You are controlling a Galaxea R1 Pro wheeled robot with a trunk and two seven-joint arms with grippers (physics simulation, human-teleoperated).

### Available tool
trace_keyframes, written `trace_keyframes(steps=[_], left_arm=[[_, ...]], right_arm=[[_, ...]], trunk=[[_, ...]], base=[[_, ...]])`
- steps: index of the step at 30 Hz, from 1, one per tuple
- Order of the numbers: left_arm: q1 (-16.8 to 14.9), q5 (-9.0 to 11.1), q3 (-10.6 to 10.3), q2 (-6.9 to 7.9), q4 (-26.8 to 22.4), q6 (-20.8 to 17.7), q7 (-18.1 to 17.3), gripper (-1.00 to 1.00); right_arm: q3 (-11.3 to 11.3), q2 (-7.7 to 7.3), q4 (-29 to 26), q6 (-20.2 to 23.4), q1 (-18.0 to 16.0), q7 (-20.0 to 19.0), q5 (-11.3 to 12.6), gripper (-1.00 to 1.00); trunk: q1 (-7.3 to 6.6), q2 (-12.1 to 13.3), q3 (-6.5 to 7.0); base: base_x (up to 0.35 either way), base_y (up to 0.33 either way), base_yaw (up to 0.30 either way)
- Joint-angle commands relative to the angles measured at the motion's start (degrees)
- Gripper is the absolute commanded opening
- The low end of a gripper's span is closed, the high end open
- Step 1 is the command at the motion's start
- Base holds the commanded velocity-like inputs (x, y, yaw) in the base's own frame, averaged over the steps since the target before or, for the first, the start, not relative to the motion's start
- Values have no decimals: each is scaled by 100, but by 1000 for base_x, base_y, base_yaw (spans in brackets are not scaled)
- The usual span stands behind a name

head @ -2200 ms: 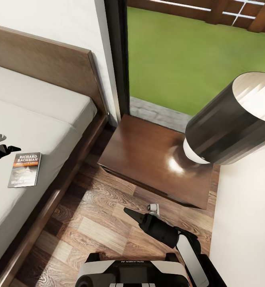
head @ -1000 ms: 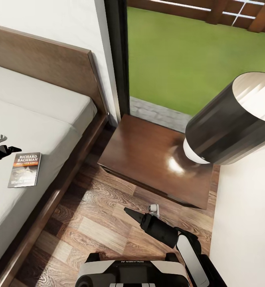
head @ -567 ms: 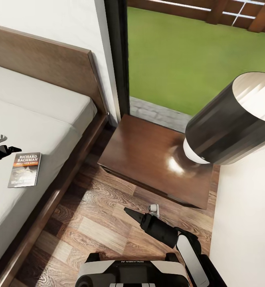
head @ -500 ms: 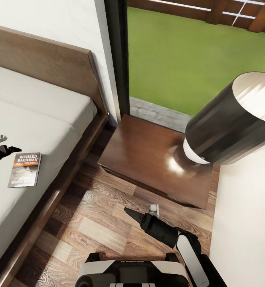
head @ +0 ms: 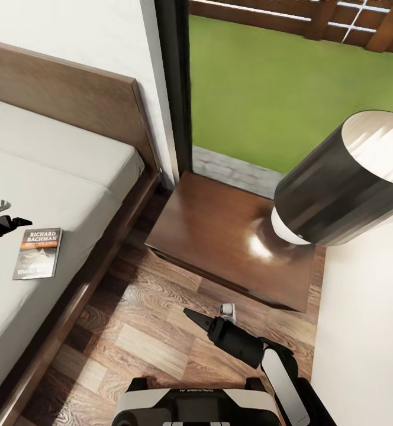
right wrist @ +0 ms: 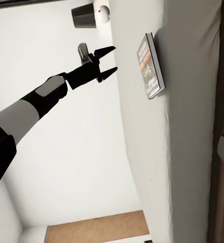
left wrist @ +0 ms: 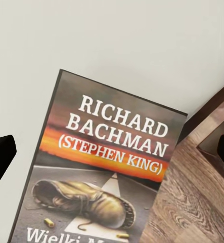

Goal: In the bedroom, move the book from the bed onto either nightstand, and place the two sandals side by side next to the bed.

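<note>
Here, flat thin paperback book [head: 37, 253] on smooth grey bed [head: 54, 177].

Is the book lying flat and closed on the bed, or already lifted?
Flat and closed, cover up. The book rests on the bed mattress; the left gripper hovers open, apart from it.

Bright, even daylight, sharp focus (glare spot on the nightstand [head: 253, 245]).

The bed [head: 72, 177] carries the book [head: 37, 253], lying flat.
</note>
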State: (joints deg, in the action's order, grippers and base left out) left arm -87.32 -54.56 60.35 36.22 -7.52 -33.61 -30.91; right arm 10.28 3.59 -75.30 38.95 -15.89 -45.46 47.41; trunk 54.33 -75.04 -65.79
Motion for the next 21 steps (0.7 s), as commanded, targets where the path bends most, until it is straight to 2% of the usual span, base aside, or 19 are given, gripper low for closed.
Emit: trace_keyframes(steps=[1,14,21], left_arm=[[-2,-55,48,-1,-10,-29,-32,100],[2,-59,56,17,-10,-31,-29,100],[4,-63,56,94,17,-31,-38,100]], right_arm=[[-1,1,0,36,-2,4,32,100],[1,1,5,34,-2,9,25,100],[5,3,4,36,-2,10,19,100]], trunk=[[0,-2,6],[0,-2,119],[0,-2,181]], base=[[0,0,0],[0,0,0],[0,0,0]])
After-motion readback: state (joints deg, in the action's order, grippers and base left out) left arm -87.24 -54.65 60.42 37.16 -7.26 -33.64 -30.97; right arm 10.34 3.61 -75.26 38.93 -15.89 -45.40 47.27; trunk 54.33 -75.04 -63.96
